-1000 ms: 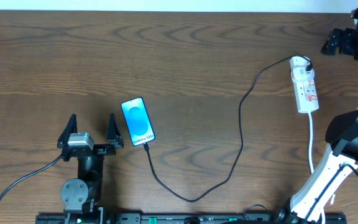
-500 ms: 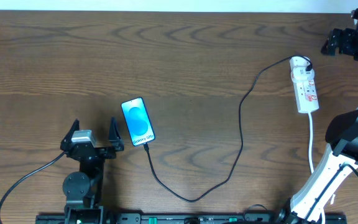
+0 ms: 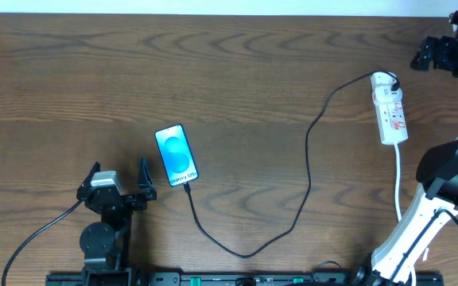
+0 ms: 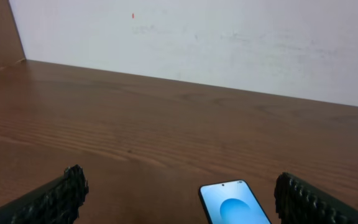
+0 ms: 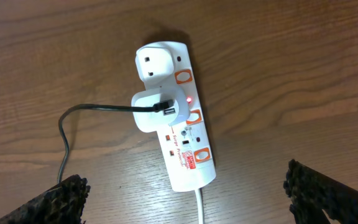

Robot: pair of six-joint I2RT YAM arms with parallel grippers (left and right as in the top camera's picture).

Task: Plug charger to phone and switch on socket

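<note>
The phone [image 3: 176,154] lies face up with a bright blue screen, and its top end shows in the left wrist view [image 4: 234,203]. The charger [image 3: 308,151], a thin black cable, runs from the phone's near edge in a loop to a white adapter [image 5: 150,109] plugged into the socket [image 3: 390,110]. A small red light [image 5: 188,99] glows on the socket [image 5: 188,152]. My left gripper [image 3: 118,178] [image 4: 179,194] stands open and empty, just left of the phone and a little nearer. My right gripper [image 3: 444,52] [image 5: 188,199] hangs open and empty high above the socket.
The socket's white cord [image 3: 398,187] runs toward the near edge beside the right arm's white link [image 3: 420,218]. A pale wall [image 4: 229,43] rises behind the table's far edge. The left arm's black cable [image 3: 30,230] trails off to the near left.
My left gripper has come down toward the table, beside the phone, still open. The right arm, phone, charger and socket have not moved.
</note>
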